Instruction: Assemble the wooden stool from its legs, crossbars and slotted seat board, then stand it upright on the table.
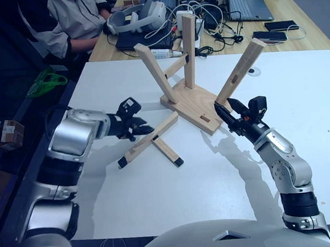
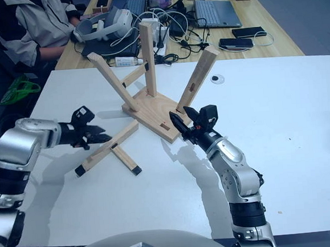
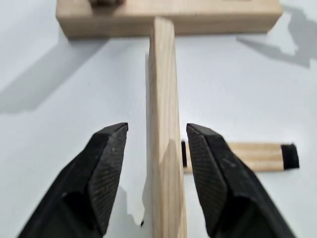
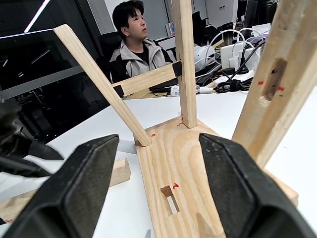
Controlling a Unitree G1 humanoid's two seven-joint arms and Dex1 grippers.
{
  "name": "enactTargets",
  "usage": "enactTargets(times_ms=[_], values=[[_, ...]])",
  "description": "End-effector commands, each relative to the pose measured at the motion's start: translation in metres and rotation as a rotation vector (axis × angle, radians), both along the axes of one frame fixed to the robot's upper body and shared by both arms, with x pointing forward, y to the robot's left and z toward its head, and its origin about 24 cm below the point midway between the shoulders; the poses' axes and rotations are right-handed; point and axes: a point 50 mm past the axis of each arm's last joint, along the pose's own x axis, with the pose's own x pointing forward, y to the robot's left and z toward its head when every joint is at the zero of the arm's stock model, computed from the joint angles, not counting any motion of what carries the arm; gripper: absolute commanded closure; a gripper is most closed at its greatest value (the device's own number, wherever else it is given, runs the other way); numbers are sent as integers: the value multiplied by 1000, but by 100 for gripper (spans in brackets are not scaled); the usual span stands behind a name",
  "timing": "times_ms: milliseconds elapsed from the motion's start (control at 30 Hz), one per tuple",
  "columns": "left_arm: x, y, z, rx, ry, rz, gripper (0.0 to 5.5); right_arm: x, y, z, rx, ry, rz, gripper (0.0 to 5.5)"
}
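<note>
Seat board point(image 1: 193, 105) sits upside down on the worktop point(image 1: 300, 95) with 3 legs stuck in. The 4th leg point(image 1: 149, 139) lies beside it, a crossbar point(image 1: 168, 150) touching it. Left hand point(image 3: 157, 131) is released, fingers either side of that leg without gripping. Right hand point(image 1: 225, 107) is part open at the board's edge. Risk: an off-centre pinch could twist the leg and knock the crossbar away, or a nudge could tip the 3 uprights. Only tiny red marks by the slots, one readable as a "2" by the empty slot.
</note>
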Motion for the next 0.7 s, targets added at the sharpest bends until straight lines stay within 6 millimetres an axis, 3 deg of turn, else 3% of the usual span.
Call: enactTargets(times_ms=[33, 233, 700], values=[[19, -21, 2, -2, -3, -30, 333, 5, 0, 4, -10, -10, 9, 250], [33, -26, -9, 66, 62, -79, 333, 6, 3, 6, -3, -20, 15, 250], [40, -29, -20, 66, 142, -92, 333, 9, 6, 7, 5, -28, 13, 250]])
